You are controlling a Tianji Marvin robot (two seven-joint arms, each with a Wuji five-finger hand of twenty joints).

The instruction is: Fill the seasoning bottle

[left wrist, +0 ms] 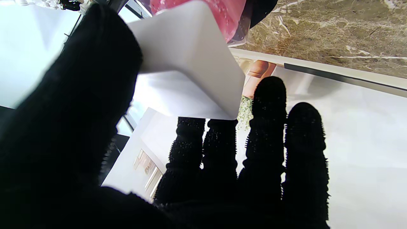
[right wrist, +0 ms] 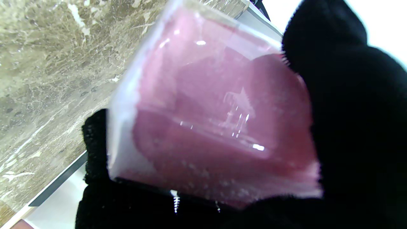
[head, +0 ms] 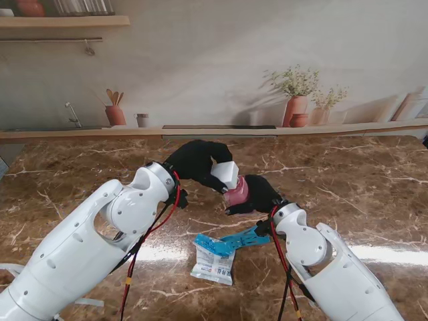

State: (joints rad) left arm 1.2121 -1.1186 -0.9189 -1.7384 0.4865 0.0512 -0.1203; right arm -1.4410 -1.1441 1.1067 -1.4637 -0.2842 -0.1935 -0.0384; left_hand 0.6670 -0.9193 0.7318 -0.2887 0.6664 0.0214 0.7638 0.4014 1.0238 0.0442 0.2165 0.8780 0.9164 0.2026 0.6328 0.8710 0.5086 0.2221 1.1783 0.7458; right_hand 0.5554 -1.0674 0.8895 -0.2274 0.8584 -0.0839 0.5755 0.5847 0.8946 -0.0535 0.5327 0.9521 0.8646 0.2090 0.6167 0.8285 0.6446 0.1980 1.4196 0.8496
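Note:
My right hand (head: 262, 195) is shut on a clear square seasoning bottle (head: 237, 192) filled with pink grains, held tilted above the marble table. In the right wrist view the bottle (right wrist: 216, 121) fills the picture, with the black glove (right wrist: 349, 111) wrapped round it. My left hand (head: 194, 160) is shut on a white square lid (head: 226, 175), pinched between thumb and fingers. The lid sits right at the bottle's upper end and seems to touch it. Through the left wrist camera, the lid (left wrist: 187, 63) lies against the pink bottle (left wrist: 203, 16).
A blue and white seasoning packet (head: 214, 259) lies on the table (head: 80, 167) nearer to me, a torn blue strip (head: 242, 237) beside it. Potted plants (head: 296, 100) and a utensil jar (head: 115, 114) stand on the back ledge.

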